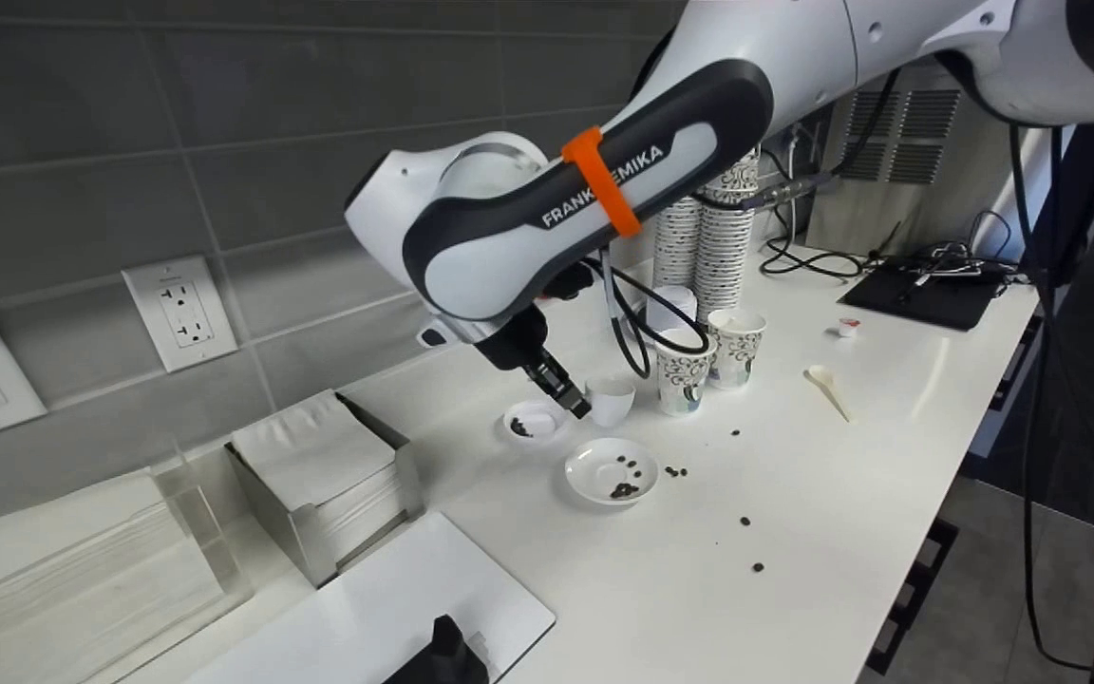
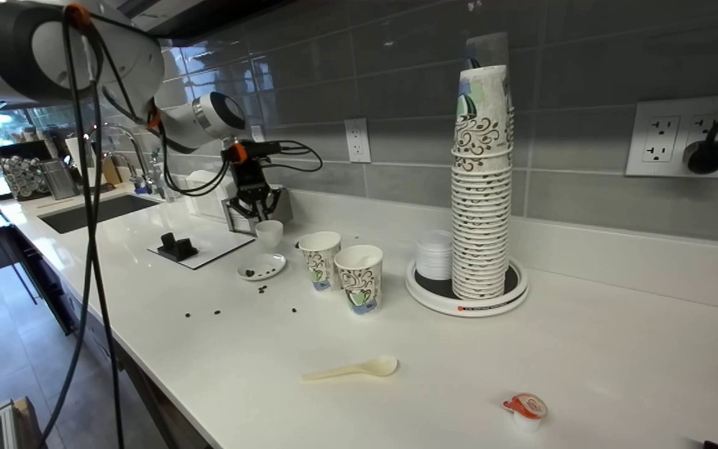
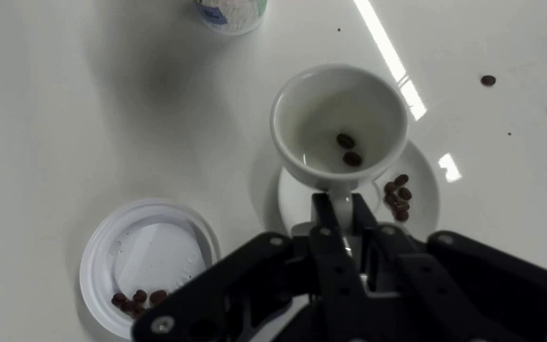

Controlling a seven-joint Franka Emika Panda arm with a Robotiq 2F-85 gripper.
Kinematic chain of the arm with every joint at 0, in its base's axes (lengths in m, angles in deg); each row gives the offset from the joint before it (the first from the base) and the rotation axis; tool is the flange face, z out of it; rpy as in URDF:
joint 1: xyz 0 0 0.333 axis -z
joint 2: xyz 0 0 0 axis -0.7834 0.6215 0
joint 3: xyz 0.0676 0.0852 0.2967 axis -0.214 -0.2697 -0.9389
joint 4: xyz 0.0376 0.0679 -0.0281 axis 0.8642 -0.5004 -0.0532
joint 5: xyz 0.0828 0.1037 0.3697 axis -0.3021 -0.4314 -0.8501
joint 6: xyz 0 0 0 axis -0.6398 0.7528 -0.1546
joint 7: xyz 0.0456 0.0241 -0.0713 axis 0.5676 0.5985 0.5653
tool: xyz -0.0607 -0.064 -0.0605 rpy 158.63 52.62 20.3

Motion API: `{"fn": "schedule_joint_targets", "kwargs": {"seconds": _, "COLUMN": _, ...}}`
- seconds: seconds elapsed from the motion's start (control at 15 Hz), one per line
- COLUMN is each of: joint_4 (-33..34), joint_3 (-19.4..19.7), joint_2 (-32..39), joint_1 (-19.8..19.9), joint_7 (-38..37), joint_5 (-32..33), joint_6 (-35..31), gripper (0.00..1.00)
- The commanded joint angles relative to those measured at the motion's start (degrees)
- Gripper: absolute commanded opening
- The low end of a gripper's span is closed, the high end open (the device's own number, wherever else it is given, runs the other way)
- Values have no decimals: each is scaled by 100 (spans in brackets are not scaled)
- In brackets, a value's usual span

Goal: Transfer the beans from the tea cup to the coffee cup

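Hand: grasping the tea cup by its handle, clamped from both sides. Cup close to upright, mouth upward, apparently raised off the table; it overlaps the saucer in the wrist view.

Beans: two seen inside the cup, on the handle side of its floor. Others outside it: a group on the saucer, some in the white lid beside the saucer, several loose on the table near the saucer.

Two paper cups stand near the saucer, side by side; the one closer to the saucer is the probable coffee cup, unconfirmed.

Step in hand, as judged: carrying the tea cup to the pour; transfer not complete. Recommended practice: clear the paper rim in height before crossing from the saucer, and travel level. Bring the lip opposite the handle over the middle of the receiving mouth, then tilt slowly and steeply, since both beans must roll the full width of the floor. Maintain firm pressure: the slim handle may twist in the grip. Avoid contact with the receiving cup; being paper, it would likely tip easily. Confirm both beans have dropped before righting.
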Motion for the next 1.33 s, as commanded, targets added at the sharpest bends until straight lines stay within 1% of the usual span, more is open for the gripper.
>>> {"fn": "schedule_joint_targets", "kwargs": {"seconds": 0.0, "joint_4": -721, "joint_3": -13, "joint_2": -600, "joint_1": 450, "joint_7": 423, "joint_5": -680, "joint_6": -580, "gripper": 3}}
{"fn": "schedule_joint_targets", "kwargs": {"seconds": 0.13, "joint_4": -1090, "joint_3": 27, "joint_2": -859, "joint_1": 665, "joint_7": 467, "joint_5": -974, "joint_6": -883, "gripper": 3}}
{"fn": "schedule_joint_targets", "kwargs": {"seconds": 0.33, "joint_4": -1807, "joint_3": 61, "joint_2": -1320, "joint_1": 976, "joint_7": 437, "joint_5": -1371, "joint_6": -1551, "gripper": 3}}
{"fn": "schedule_joint_targets", "kwargs": {"seconds": 0.6, "joint_4": -2695, "joint_3": 142, "joint_2": -1925, "joint_1": 1226, "joint_7": 381, "joint_5": -1706, "joint_6": -2323, "gripper": 3}}
{"fn": "schedule_joint_targets", "kwargs": {"seconds": 0.8, "joint_4": -3194, "joint_3": 253, "joint_2": -2337, "joint_1": 1247, "joint_7": 230, "joint_5": -1738, "joint_6": -2853, "gripper": 3}}
{"fn": "schedule_joint_targets", "kwargs": {"seconds": 1.0, "joint_4": -3483, "joint_3": 341, "joint_2": -2660, "joint_1": 1227, "joint_7": 161, "joint_5": -1743, "joint_6": -3049, "gripper": 3}}
{"fn": "schedule_joint_targets", "kwargs": {"seconds": 1.27, "joint_4": -3642, "joint_3": 405, "joint_2": -3015, "joint_1": 1208, "joint_7": 38, "joint_5": -1796, "joint_6": -3157, "gripper": 3}}
